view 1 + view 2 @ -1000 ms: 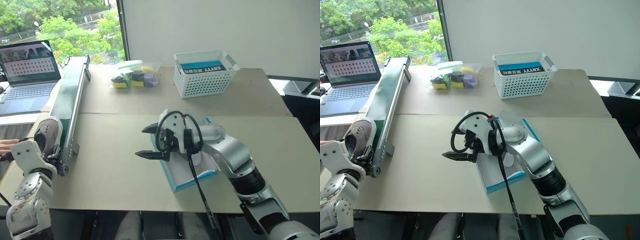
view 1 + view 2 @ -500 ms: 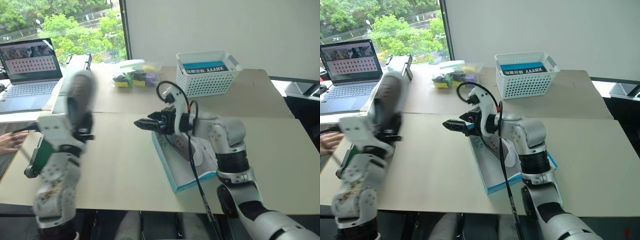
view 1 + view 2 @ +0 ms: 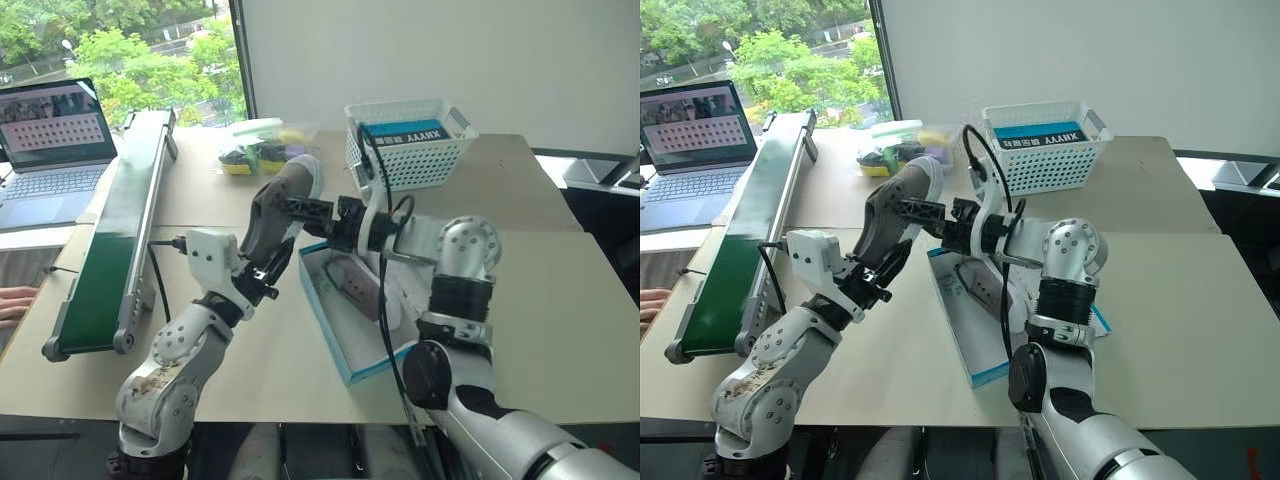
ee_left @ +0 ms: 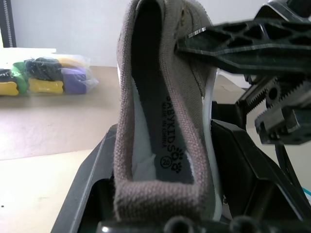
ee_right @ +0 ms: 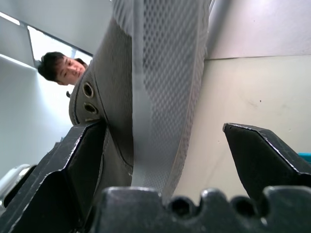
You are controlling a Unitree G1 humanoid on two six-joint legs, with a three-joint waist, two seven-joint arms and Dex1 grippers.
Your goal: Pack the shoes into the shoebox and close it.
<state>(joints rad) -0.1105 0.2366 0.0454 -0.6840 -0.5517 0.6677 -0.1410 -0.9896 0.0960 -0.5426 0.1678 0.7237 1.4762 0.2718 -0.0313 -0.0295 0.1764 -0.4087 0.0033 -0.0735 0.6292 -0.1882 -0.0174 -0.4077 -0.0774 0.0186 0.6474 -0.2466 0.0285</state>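
A grey-taupe shoe [image 3: 282, 203] with a pale sole stands toe-up in the air, and my left gripper [image 3: 262, 268] is shut on its heel end. In the left wrist view the shoe [image 4: 160, 131] rises between that gripper's fingers. My right gripper [image 3: 300, 210] is open and straddles the shoe's upper part. In the right wrist view the shoe [image 5: 155, 87] lies against one finger [image 5: 77, 160], with a gap to the other finger [image 5: 262, 155]. The blue shoebox [image 3: 330, 335] lies open on the table just right of the held shoe. A second shoe [image 3: 350, 285] lies inside it.
A white lattice basket [image 3: 410, 150] stands at the back. A green conveyor [image 3: 115, 230] runs along the left, with a laptop [image 3: 55, 135] beyond it. A bag of coloured items [image 3: 255, 150] lies at the back. A person's hand [image 3: 12, 300] rests at the left edge.
My left arm has swung right and up, carrying the shoe from the conveyor's near end to beside the box. My right gripper has rolled, moved forward and now straddles the shoe.
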